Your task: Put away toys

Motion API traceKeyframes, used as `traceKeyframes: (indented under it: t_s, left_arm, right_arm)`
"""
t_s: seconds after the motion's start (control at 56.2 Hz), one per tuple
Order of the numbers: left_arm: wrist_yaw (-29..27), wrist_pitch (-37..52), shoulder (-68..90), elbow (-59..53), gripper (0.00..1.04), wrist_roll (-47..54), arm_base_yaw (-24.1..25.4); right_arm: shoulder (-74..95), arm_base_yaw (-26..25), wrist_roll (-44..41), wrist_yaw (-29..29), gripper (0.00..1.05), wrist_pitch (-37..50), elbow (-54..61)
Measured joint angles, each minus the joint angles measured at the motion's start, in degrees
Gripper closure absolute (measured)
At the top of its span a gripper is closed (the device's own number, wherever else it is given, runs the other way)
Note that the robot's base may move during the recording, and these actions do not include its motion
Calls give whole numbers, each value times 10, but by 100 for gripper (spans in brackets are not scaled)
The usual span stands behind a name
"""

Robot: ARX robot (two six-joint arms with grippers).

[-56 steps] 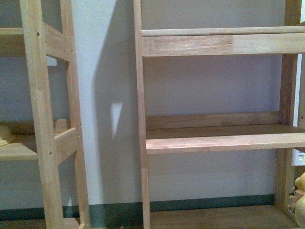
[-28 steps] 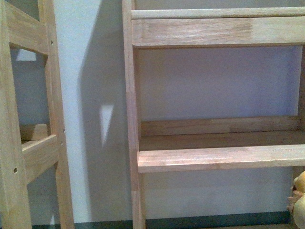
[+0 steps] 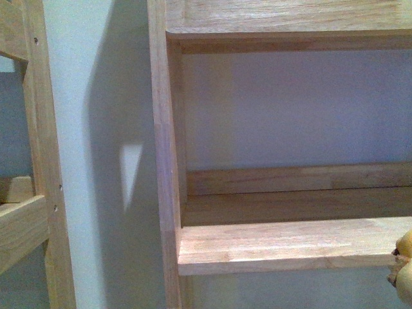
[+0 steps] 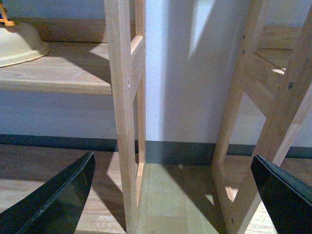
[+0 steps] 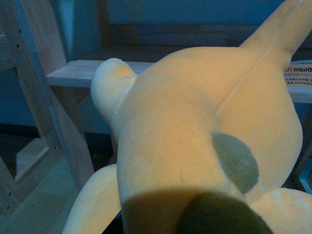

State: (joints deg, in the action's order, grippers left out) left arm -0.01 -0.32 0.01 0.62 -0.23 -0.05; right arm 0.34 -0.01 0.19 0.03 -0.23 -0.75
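Filling the right wrist view, the one rounded orange-yellow plush animal (image 5: pixel 195 126) lay hard against the right arm, just short of the pale wooden shelf board (image 3: pixel 283 244) ahead. Closure of the right gripper could not be told. The black left gripper (image 4: pixel 171 161) stood wide apart, empty, farther off. Two shelf units were counted.

A domestic storage corner (playroom or spare room cannot be told) is suggested by two plain wooden shelving racks set against a pale wall (image 3: pixel 90 96): the larger rack (image 3: pixel 290 244) is seen from twelve to four o'clock in the front view, the second rack (image 3: pixel 38 193) at nine o'clock. A dark skirting board (image 4: pixel 180 151) and light wood floor (image 4: pixel 165 195) are shown below.
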Motion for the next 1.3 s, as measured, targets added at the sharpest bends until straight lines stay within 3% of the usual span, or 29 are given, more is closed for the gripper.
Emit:
traceKeyframes:
  t_s: [0.302,0.374,0.427,0.676,1.299]
  left_arm:
    - [0,0,0,0,6,0,0]
    - [0,0,0,0,6,0,0]
    - [0,0,0,0,6,0,0]
    - [0,0,0,0,6,0,0]
    - [0,0,0,0,6,0,0]
  right_arm:
    - [0,0,0,-2,88,0,0]
    - [7,-36,-36,-79,88,70,0]
    - [19,-55,-55,-104,88,113,-3]
    - [112,-78,-78,-106,88,186,-85]
    - [346,11,-131,-80,88,234,-446]
